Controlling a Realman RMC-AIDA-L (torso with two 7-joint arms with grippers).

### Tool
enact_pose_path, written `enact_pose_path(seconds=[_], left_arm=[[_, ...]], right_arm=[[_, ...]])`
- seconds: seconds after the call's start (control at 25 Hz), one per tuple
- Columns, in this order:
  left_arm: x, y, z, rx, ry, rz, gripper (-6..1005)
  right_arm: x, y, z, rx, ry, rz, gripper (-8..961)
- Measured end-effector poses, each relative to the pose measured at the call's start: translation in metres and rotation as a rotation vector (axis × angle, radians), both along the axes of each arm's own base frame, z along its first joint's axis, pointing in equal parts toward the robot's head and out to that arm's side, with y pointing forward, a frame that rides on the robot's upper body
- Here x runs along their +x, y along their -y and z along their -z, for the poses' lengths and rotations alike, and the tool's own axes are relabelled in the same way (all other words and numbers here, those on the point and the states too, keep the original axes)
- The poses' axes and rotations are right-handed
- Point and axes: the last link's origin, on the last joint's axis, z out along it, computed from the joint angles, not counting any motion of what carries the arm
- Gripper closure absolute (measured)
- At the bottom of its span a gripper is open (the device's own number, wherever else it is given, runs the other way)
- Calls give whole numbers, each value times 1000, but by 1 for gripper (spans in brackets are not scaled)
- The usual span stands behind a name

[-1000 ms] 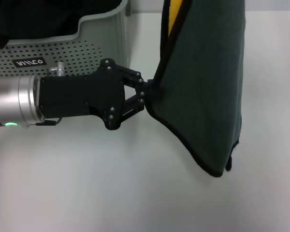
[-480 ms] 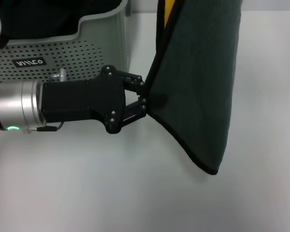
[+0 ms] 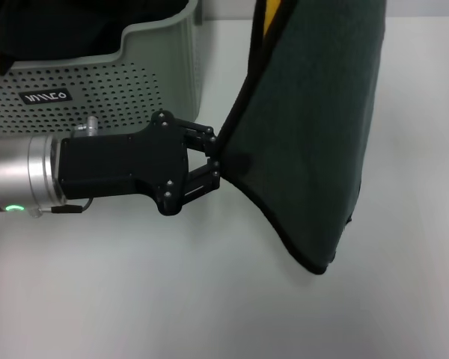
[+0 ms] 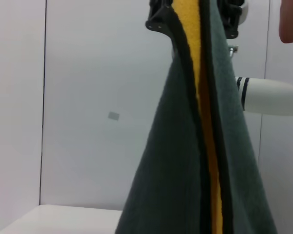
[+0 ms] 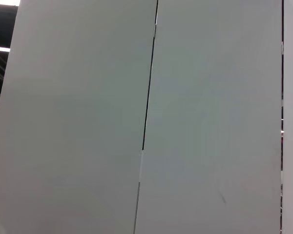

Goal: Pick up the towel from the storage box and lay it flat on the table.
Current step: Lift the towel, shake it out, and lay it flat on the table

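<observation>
Hangs limp beside the storage box [image 3: 135, 67]: towel [image 3: 307, 134], soft, light, drapey. Left gripper [image 3: 213, 155] pinched on its black-bound edge; best held at corners. Right gripper at towel's top.

From my seat at the controls I see plain black fabric [image 3: 75, 26] bunched in the far left corner of the head view. The wrist cameras look at pale grey wall panels [image 5: 210, 117] split by thin vertical seams, and one panel carries a small grey square patch [image 4: 114, 116].
</observation>
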Motion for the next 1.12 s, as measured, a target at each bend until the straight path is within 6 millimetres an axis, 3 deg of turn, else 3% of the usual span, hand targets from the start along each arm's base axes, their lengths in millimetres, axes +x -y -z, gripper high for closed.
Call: enact_pose_path(seconds=[1.12], left_arm=[[-7, 3, -1, -21, 32, -48, 879]], right_arm=[[16, 21, -11, 36, 1, 8, 939]])
